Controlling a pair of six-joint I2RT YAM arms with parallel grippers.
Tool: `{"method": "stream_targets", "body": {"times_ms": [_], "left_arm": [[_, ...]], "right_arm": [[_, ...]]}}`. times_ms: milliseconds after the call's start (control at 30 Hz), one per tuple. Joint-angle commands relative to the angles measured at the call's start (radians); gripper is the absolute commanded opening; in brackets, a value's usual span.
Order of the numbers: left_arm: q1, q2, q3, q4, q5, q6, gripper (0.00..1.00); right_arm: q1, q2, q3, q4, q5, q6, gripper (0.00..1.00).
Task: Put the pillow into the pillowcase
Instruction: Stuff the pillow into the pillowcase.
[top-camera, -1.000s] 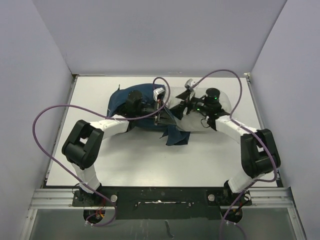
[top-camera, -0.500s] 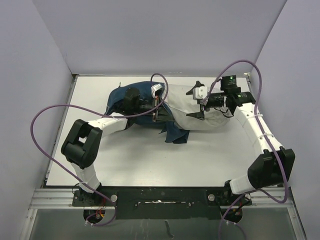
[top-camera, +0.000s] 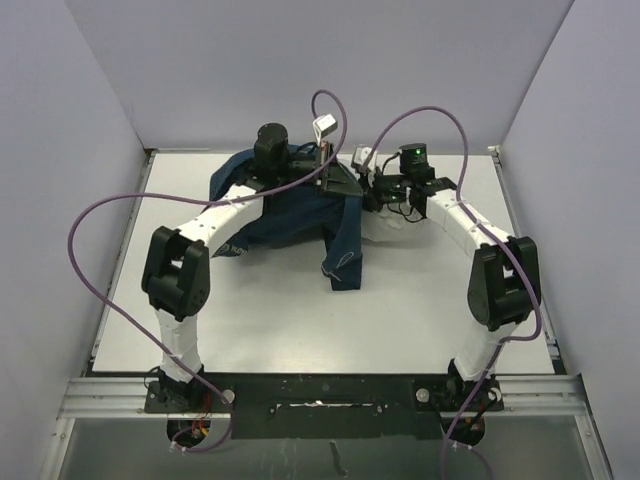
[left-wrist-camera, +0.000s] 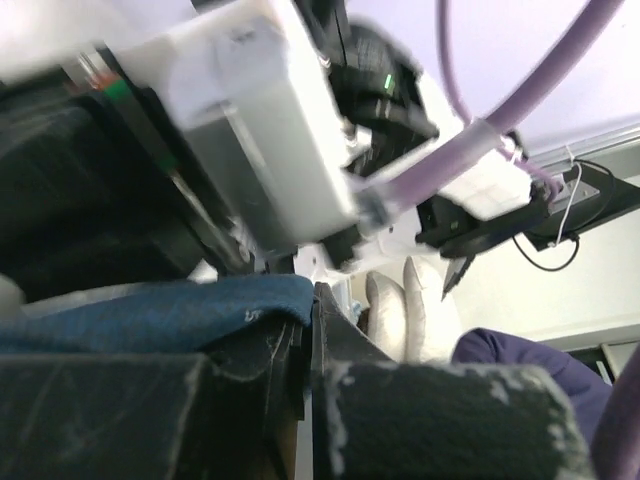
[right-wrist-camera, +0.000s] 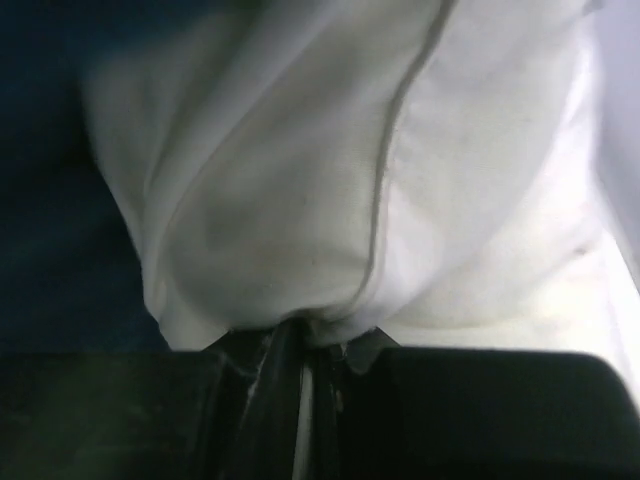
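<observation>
Top external: white pillow (top-camera: 395, 225) juts from the navy pillowcase (top-camera: 290, 210).

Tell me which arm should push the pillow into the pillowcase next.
Right. The right gripper is shut on the pillow, so it can probably drive it in; the left gripper is clamped on the pillowcase edge, holding it.

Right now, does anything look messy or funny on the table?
Yes. The pillowcase is crumpled in a heap at the far side, one flap trailing toward the near side. The pillow pokes out at its right, pinched into a pucker by the right end effector.
</observation>
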Motion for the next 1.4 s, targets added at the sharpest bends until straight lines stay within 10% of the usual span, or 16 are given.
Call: {"method": "stream_targets", "body": {"times_ms": [0, 100, 233, 533, 767, 967, 1167, 1367], "left_arm": [[-0.023, 0.137, 0.394, -0.015, 0.066, -0.017, 0.0], [-0.059, 0.303, 0.8, -0.072, 0.088, -0.069, 0.0], [-0.103, 0.507, 1.182, -0.074, 0.077, -0.192, 0.0], [-0.179, 0.512, 0.952, -0.145, 0.115, -0.189, 0.0], [-0.157, 0.203, 0.486, -0.623, -0.027, 0.237, 0.0], [-0.149, 0.118, 0.654, -1.341, -0.292, 0.615, 0.0], [-0.167, 0.105, 0.887, -1.478, -0.341, 0.663, 0.0], [-0.169, 0.093, 0.69, -1.385, -0.266, 0.671, 0.0]], "right_arm": [[0.019, -0.11, 0.076, 0.756, -0.247, 0.853, 0.0], [-0.014, -0.147, 0.106, 1.157, -0.215, 1.331, 0.0], [-0.058, -0.262, 0.036, 1.301, -0.159, 1.523, 0.0], [-0.025, -0.589, -0.349, 0.797, 0.165, 1.069, 0.0], [0.086, -0.681, -0.508, 0.7, 0.266, 0.98, 0.0], [0.274, -0.703, -0.51, 0.778, 0.271, 1.015, 0.0], [0.193, -0.581, -0.398, 0.939, 0.474, 0.939, 0.0], [0.327, -0.434, -0.538, 1.012, 0.672, 0.919, 0.0]]}}
